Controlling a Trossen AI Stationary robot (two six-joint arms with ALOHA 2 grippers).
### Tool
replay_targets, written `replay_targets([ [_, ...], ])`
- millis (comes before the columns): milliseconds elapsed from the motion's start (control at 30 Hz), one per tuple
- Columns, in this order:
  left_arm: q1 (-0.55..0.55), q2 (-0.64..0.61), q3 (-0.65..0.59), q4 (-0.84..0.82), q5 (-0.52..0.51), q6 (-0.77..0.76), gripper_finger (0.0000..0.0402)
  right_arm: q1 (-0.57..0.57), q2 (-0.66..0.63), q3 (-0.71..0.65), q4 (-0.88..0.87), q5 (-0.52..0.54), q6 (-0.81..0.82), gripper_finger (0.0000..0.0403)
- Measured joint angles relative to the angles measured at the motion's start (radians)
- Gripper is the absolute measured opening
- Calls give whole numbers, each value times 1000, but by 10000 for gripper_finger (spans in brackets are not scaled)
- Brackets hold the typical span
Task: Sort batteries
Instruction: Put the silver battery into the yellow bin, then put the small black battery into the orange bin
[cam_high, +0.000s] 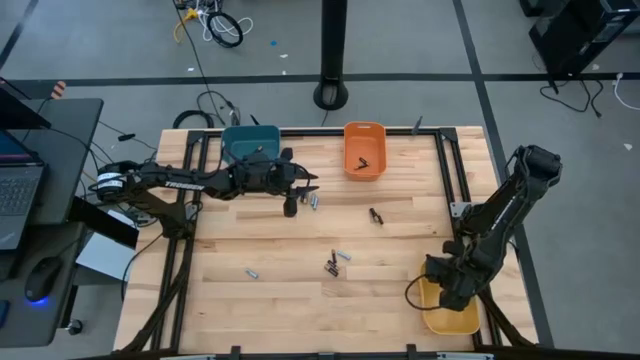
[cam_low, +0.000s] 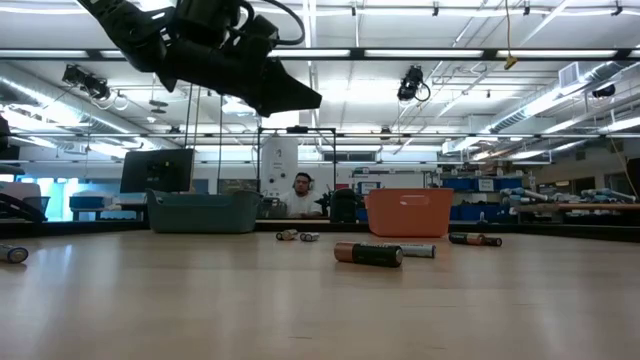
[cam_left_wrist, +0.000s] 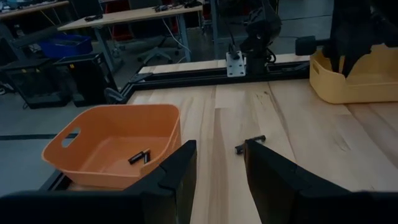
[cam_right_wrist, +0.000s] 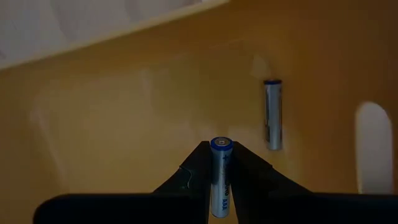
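battery (cam_right_wrist: 221, 177) half-hidden between right pincer (cam_right_wrist: 219, 163)

Three plastic bins sit on the counter (cam_high: 300, 300): a teal bin (cam_high: 248, 143) far left, an orange bin (cam_high: 364, 148) far centre, a yellow bin (cam_high: 450, 318) near right. Two dark batteries (cam_left_wrist: 140, 157) lie in the orange one; two silvery AAA batteries (cam_right_wrist: 273, 114) show inside the yellow one. Loose batteries (cam_high: 336, 262) lie on the counter in roughly five spots, their exact number too small to tell. Two arms are present.
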Motion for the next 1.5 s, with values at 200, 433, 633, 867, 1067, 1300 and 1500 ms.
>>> replay_targets([
  [200,0,0,0,-5,0,-6,142,0,0,-68,113,2,-59,51],
  [433,0,0,0,-12,0,-21,142,-8,-3,-115,169,13,-96,56],
  [633,0,0,0,-15,0,-22,142,-8,-2,-116,191,13,-117,65],
  [867,0,0,0,-13,0,-23,142,-15,-1,-114,211,7,-104,94],
  [1067,0,0,0,-13,0,-22,142,-37,0,-96,208,4,-102,111],
  [1300,0,0,0,-12,0,-22,142,-49,0,-54,126,2,-109,119],
  [1500,0,0,0,-12,0,-21,142,-50,0,-9,65,-1,-113,120],
])
